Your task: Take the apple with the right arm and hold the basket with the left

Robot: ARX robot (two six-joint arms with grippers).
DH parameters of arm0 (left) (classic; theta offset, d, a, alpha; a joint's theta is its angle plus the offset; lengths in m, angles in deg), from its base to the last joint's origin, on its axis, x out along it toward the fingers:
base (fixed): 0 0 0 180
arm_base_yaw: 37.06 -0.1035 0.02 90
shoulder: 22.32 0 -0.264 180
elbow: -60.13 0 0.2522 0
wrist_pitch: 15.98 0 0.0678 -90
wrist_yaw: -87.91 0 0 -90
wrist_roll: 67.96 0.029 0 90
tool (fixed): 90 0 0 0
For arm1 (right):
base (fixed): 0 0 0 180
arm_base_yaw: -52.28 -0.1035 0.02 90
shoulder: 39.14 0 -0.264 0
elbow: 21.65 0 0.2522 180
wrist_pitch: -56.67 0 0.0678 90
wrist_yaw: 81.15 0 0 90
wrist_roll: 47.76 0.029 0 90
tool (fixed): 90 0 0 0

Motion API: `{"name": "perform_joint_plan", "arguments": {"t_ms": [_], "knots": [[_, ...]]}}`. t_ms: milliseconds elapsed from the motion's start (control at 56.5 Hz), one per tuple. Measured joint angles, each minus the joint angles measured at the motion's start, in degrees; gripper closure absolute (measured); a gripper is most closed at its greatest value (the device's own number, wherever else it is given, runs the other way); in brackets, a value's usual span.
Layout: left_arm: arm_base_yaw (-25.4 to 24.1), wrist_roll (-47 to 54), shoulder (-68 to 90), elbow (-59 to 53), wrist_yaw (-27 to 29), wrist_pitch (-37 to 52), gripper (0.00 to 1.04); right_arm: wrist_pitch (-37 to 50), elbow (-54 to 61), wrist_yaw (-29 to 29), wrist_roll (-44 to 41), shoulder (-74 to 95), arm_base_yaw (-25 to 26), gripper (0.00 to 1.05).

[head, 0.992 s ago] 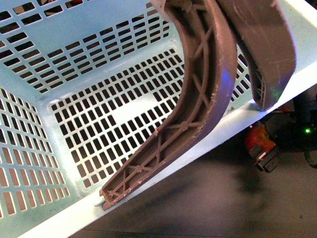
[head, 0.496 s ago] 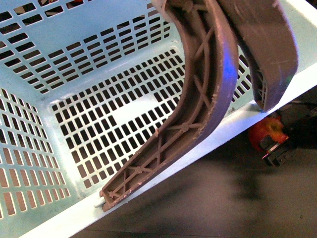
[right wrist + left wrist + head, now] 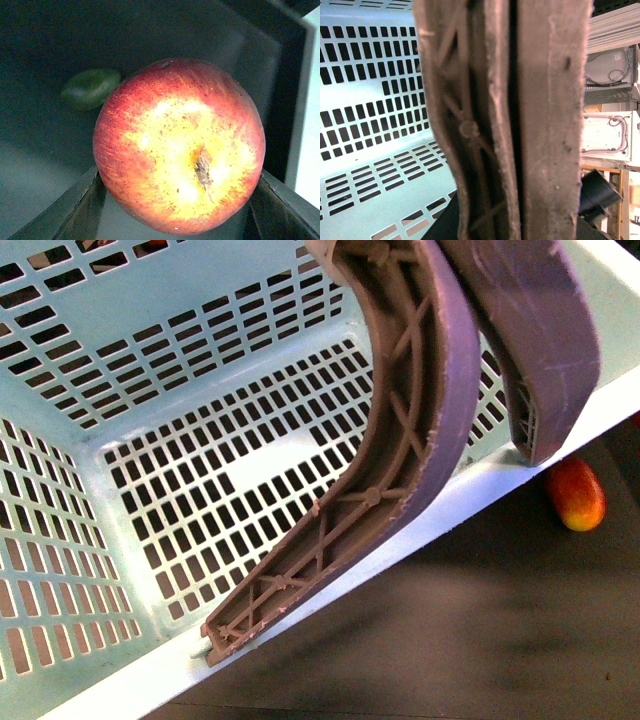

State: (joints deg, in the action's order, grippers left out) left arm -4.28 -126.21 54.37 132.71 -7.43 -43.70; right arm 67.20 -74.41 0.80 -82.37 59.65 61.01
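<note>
Our right gripper (image 3: 177,210) is closed on the apple (image 3: 180,145); its dark fingers (image 3: 75,207) press against both sides, and the stem dimple faces the wrist camera. A small green fruit (image 3: 90,88) lies behind the apple. In the front view, the turquoise basket (image 3: 480,495) sits tilted with its two ribbed handles (image 3: 420,410) together. A red-and-yellow elongated fruit (image 3: 575,492) rests on the dark table (image 3: 450,640) just beside the rim. We cannot tell our left gripper's state, because the handles fill its wrist view.
</note>
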Motion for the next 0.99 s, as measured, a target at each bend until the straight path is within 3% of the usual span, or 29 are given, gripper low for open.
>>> {"name": "perform_joint_plan", "arguments": {"t_ms": [301, 567, 744, 761, 903, 992], "knots": [[0.00, -0.02, 0.00, 0.00, -0.02, 0.00, 0.89, -7.28, -0.79, -5.05, 5.97, -18.32, 0.77, 0.34], [0.00, 0.00, 0.00, 0.00, -0.02, 0.00, 0.89, -9.42, -2.32, -6.32, 14.21, -29.18, -5.25, 0.34], [0.00, 0.00, 0.00, 0.00, 0.00, 0.00, 0.89, -10.19, -3.48, -3.74, 19.56, -31.56, -13.73, 0.34], [0.00, 0.00, 0.00, 0.00, 0.02, 0.00, 0.89, -8.00, -3.45, 4.24, 20.90, -24.33, -29.35, 0.34], [0.00, 0.00, 0.00, 0.00, -0.04, 0.00, 0.89, -7.28, -3.34, 5.57, 22.03, -22.47, -31.45, 0.34], [0.00, 0.00, 0.00, 0.00, -0.02, 0.00, 0.89, -7.04, -3.23, 5.79, 22.67, -21.66, -32.06, 0.21]]}}
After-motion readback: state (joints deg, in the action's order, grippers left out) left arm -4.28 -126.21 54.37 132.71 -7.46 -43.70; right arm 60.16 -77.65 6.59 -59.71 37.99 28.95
